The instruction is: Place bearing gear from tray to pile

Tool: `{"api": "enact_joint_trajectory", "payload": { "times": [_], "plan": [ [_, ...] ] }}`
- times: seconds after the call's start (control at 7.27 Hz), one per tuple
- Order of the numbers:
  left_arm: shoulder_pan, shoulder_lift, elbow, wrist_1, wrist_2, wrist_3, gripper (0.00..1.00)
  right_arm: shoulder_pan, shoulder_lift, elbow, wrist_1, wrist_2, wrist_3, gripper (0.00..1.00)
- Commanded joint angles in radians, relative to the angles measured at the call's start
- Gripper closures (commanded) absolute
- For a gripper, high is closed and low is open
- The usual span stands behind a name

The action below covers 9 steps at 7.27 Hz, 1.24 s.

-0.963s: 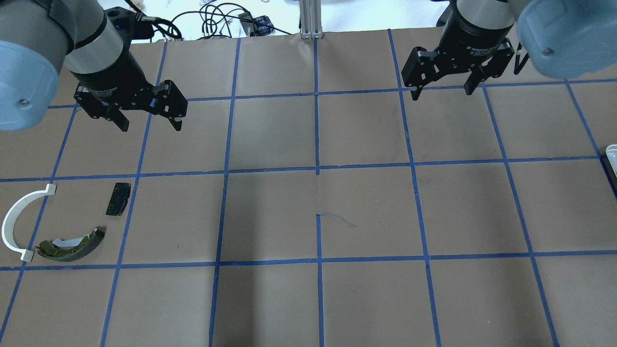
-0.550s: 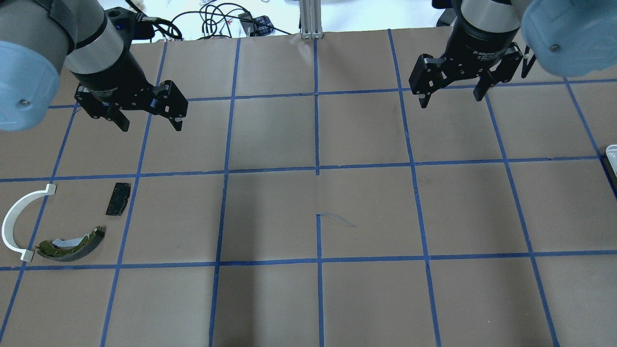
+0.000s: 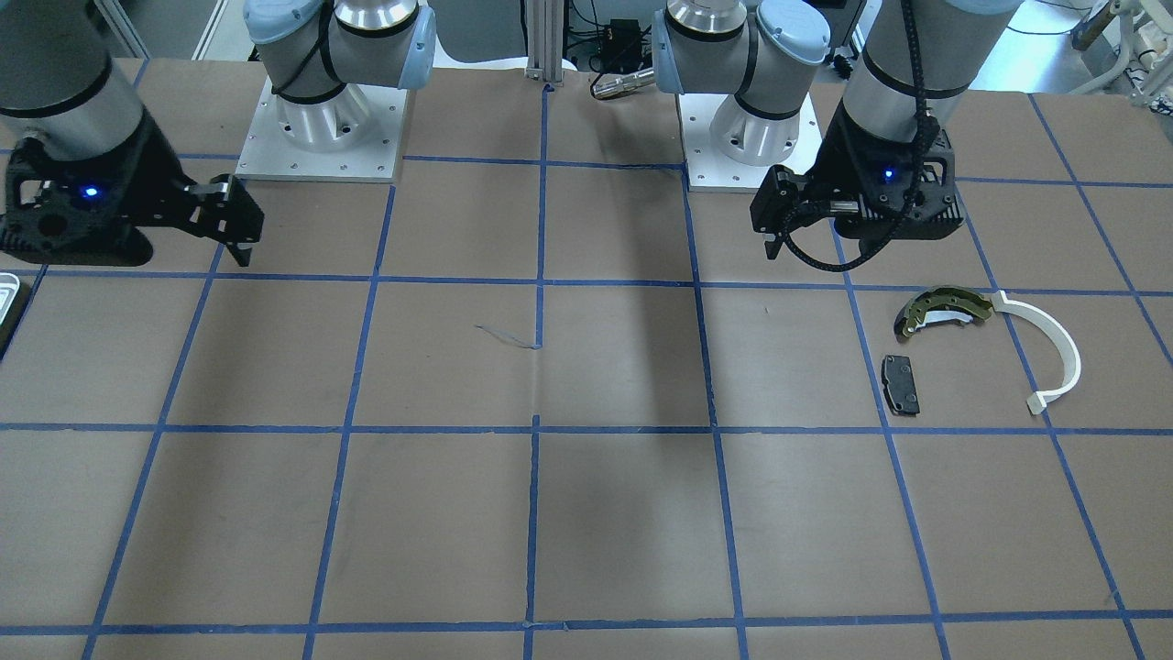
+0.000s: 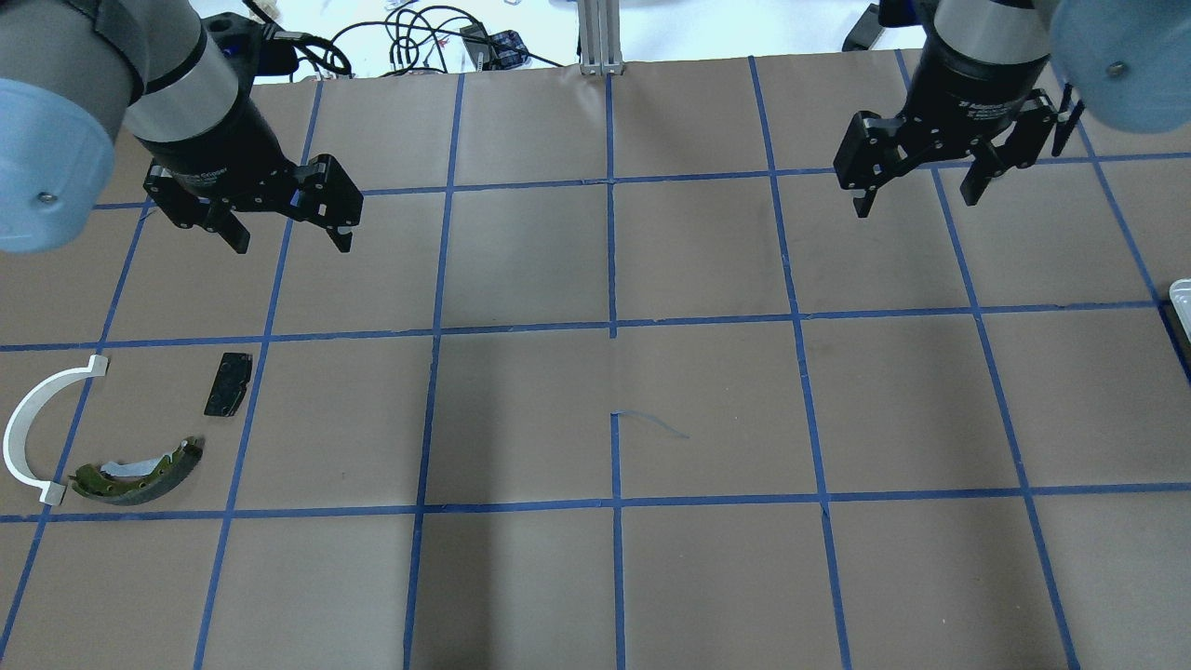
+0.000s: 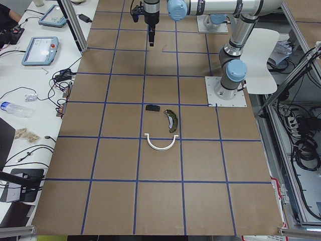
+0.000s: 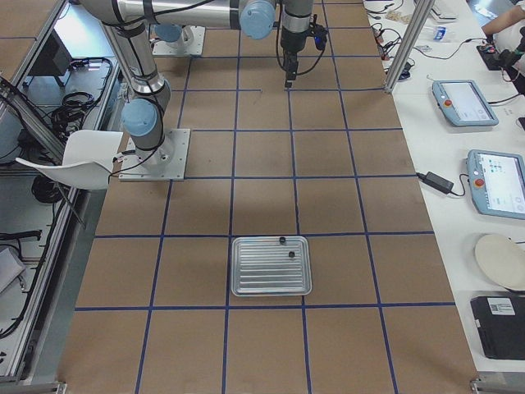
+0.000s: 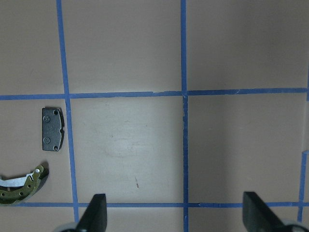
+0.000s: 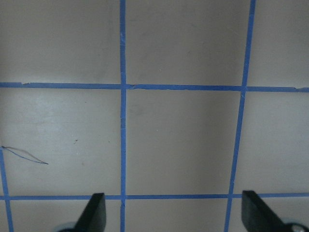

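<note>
The tray (image 6: 271, 265) is a ribbed metal tray with two small dark round parts (image 6: 290, 255) on it, too small to identify. Only its corner shows in the overhead view (image 4: 1182, 296). The pile lies at the table's left: an olive-gold brake shoe (image 4: 140, 470), a white arc (image 4: 28, 428) and a black pad (image 4: 229, 383). My left gripper (image 4: 293, 244) is open and empty, hovering beyond the pile. My right gripper (image 4: 916, 203) is open and empty, hovering over bare paper well short of the tray.
The table is brown paper with a blue tape grid (image 4: 612, 330). Cables (image 4: 409, 42) lie past the far edge by an aluminium post (image 4: 600, 37). Both arm bases (image 3: 316, 137) stand at the robot's side.
My right gripper has moved to the right and slightly nearer in the overhead view, staying open. The left arm and the pile have not moved.
</note>
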State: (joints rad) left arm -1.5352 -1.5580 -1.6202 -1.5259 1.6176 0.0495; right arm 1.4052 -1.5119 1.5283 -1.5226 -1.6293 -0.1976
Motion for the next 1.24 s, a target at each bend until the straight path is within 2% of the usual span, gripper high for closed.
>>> {"api": "enact_joint_trajectory", "payload": {
  "times": [0.0, 0.28, 0.41, 0.69, 0.96, 1.1],
  "plan": [
    [0.000, 0.001, 0.000, 0.000, 0.002, 0.001, 0.00, -0.226, 0.021, 0.001, -0.013, -0.004, -0.278, 0.00],
    [0.000, -0.001, -0.001, 0.004, 0.004, 0.000, 0.00, -0.416, 0.129, 0.001, -0.014, -0.006, -0.435, 0.00],
    [0.003, -0.002, -0.001, 0.007, 0.004, 0.001, 0.00, -0.496, 0.184, 0.000, -0.071, -0.007, -0.495, 0.00],
    [0.001, -0.002, -0.006, 0.020, 0.007, 0.001, 0.00, -0.612, 0.313, 0.000, -0.364, -0.101, -0.635, 0.00],
    [0.001, -0.004, -0.004, 0.021, 0.007, 0.001, 0.00, -0.681, 0.404, -0.007, -0.407, -0.084, -0.689, 0.00],
    [0.001, 0.001, -0.004, 0.020, 0.010, 0.001, 0.00, -0.684, 0.439, -0.002, -0.478, -0.083, -0.709, 0.02]
  ]
}}
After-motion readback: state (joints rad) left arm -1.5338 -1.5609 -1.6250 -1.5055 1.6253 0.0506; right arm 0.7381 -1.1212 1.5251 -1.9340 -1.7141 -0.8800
